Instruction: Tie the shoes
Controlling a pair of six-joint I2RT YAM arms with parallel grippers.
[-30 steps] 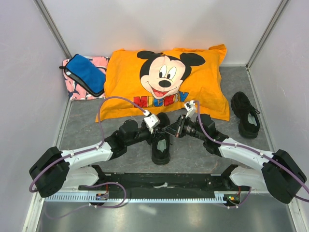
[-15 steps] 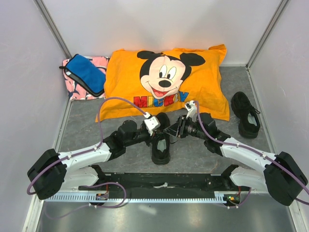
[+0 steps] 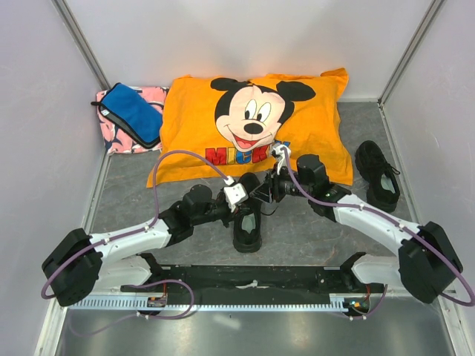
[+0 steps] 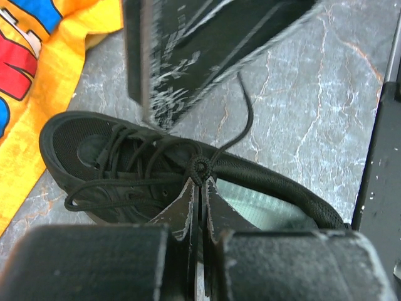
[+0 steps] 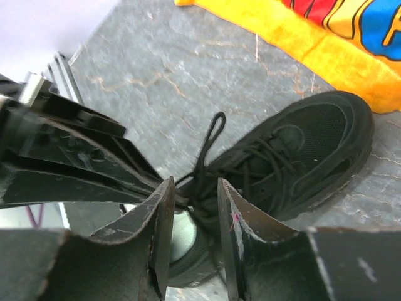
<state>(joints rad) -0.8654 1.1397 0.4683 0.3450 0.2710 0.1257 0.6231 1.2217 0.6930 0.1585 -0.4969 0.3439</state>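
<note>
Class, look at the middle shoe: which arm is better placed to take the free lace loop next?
Right, probably. The right pincer is open, with the loop just beyond its fingertips, while the left pincer is shut on the lace at the knot of the shoe.

Overhead light: bright, even, diffuse; only faint soft shadows on the table [image 3: 126, 194].
Left wrist focus: shoe [image 4: 125, 163] crisp; left fingers [image 4: 178, 210] at bottom edge blurred.
Right wrist focus: right fingers [image 5: 161, 219] soft.
Overexposure: wall [image 5: 50, 25] at upper left washed white.
</note>
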